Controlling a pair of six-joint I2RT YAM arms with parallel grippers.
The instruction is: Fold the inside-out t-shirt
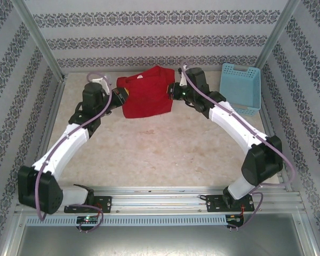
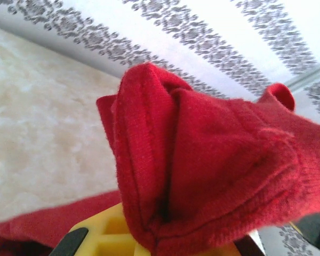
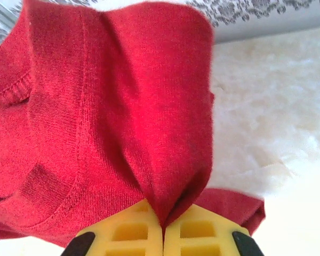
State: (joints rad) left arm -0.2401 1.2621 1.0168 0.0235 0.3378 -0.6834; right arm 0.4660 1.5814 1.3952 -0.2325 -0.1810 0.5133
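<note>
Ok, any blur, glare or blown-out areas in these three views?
Top external: even, soft light, t-shirt and basket clear. Left wrist: the cloth up close slightly soft, wall behind washed out. Right wrist: knit weave crisp, table at right overexposed to near white.

T-shirt (image 1: pixel 146 98) left of basket (image 1: pixel 241 80) (both far back)

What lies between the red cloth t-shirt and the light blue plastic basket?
The top view shows the right arm's black wrist there, the right end effector shut on the red cloth t-shirt; little bare table shows before the light blue plastic basket.
</note>
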